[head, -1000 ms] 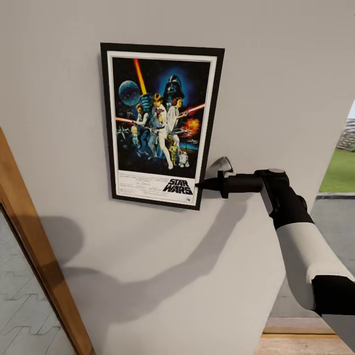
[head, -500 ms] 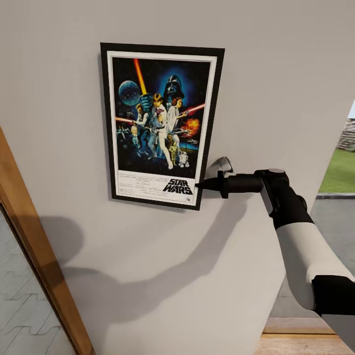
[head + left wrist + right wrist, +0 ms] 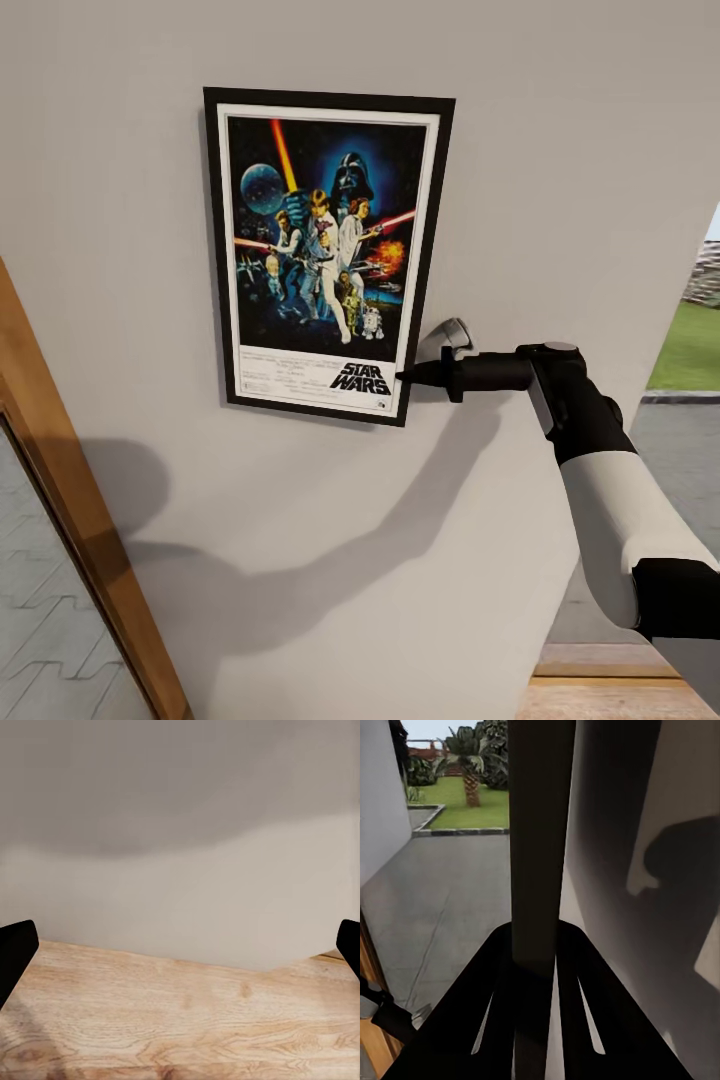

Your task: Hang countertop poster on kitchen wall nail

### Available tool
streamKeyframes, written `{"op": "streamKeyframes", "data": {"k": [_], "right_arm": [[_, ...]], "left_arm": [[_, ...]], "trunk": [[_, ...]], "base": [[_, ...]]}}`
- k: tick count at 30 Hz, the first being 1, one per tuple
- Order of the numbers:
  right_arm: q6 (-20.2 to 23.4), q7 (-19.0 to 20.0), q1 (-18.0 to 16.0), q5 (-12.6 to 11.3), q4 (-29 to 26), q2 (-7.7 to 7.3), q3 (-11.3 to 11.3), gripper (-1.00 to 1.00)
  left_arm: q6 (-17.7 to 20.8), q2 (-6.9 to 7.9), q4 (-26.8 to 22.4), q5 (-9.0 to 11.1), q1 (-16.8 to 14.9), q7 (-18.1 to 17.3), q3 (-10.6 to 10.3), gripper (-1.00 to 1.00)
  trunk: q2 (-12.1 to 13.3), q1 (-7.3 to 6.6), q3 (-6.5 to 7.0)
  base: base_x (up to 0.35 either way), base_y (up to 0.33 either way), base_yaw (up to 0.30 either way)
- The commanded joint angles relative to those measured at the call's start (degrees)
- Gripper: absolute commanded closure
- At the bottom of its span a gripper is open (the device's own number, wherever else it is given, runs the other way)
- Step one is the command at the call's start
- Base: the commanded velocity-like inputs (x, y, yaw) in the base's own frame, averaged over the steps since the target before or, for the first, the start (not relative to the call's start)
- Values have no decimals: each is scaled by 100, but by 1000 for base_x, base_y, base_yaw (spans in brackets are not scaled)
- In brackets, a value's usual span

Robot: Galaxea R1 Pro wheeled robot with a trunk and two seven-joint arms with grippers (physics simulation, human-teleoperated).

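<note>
One poster [image 3: 325,250], grey wall [image 3: 560,150] (seemingly flush), wooden floor [image 3: 180,1020]

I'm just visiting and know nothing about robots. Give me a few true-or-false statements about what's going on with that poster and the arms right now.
1. The poster is up against the wall. True.
2. The right gripper is shut on the poster's lower right edge. True; the right wrist view shows the thin edge between its fingers.
3. The poster lies flat on a countertop. False: it stands upright against the wall.
4. The left gripper holds the poster's other side. False: it is open, holding nothing, facing a wooden floor.
5. The poster shows a "STAR WARS" logo at its top. False: the logo is at the bottom.
</note>
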Motion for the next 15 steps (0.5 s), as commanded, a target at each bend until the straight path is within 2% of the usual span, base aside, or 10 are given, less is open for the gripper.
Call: {"op": "streamKeyframes", "data": {"k": [1,15], "right_arm": [[303,-105,-1,43,255,2,4,100],[487,-106,-3,43,260,2,4,100]], "left_arm": [[-27,0,10,-40,-5,-15,42,-100],[-27,0,10,-40,-5,-15,42,-100]], "trunk": [[4,5,-2],[4,5,-2]], "base": [[0,0,0],[0,0,0]]}}
